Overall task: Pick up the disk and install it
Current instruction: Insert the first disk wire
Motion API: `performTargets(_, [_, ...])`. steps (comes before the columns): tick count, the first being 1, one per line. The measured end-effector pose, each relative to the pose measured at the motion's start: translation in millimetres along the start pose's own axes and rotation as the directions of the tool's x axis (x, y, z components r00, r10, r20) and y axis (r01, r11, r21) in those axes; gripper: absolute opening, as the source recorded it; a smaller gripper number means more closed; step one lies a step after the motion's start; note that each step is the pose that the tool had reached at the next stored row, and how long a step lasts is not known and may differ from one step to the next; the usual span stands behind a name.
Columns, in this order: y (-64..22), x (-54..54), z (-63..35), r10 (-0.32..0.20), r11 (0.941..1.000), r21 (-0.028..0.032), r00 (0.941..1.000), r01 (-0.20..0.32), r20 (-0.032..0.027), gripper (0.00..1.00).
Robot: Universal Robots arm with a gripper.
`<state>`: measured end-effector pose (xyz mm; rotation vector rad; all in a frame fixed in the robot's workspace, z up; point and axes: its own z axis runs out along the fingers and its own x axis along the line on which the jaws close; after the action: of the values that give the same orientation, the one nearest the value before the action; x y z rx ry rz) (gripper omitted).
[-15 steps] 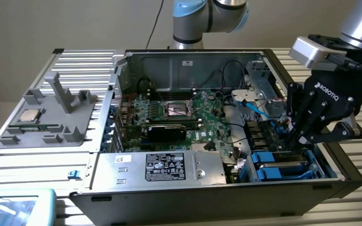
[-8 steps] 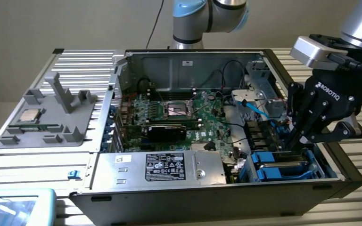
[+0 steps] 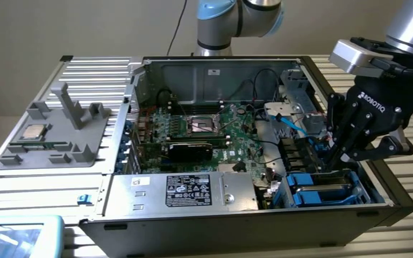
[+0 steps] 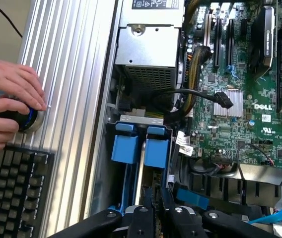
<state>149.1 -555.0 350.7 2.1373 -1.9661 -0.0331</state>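
You have the pincer [image 3: 335,163] down in the case's [image 3: 228,221] bay [image 3: 361,183], near, at the exterior view's right, fingers drawn together | disk [image 3: 321,189] just under them, grip unclear | black cable [image 4: 195,92] and blue cable [image 3: 292,122] crowd the bay | hand [image 4: 9,106] on knob [image 4: 26,120] by keyboard [image 4: 12,193]

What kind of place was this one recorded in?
Probably a robotics lab bench for computer assembly: an open desktop case with its motherboard exposed sits on a slatted aluminium table, a robot arm rises beyond it, and a person's hand holds a knob beside a keyboard.
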Motion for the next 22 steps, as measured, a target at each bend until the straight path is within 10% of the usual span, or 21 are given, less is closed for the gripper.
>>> performTargets(9, [-1.5,-0.8,1.2,0.020,0.9998,-0.0061,0.9998,-0.020,0.0027,0.16])
performTargets(16, [-2.9,-3.7,0.9,0.033,0.9994,-0.0090,0.9993,-0.033,-0.0197,0.16])
performTargets(22, [-5.8,-5.2,0.7,0.052,0.9986,-0.0121,0.9985,-0.052,-0.0166,0.16])
